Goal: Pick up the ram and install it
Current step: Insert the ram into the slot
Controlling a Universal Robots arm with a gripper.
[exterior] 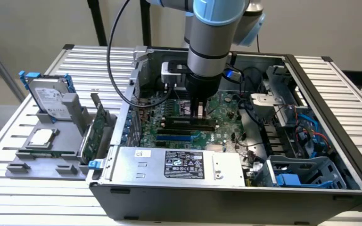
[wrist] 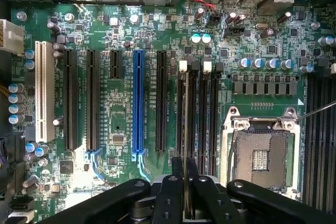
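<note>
while the grey jointed arm stands vertical inside the open black metal computer case (exterior: 332, 141), its black gripper (wrist: 185, 182) clenches the thin green ram stick (wrist: 186, 129), edge-down on a long black motherboard slot (wrist: 192, 114).

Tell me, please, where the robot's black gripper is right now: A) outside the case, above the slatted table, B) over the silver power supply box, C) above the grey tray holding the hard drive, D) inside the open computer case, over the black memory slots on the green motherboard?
D: in the exterior view the black gripper reaches down into the open computer case, over the green motherboard, with the thin green ram stick edge-on between its fingers above the black memory slots.
</note>
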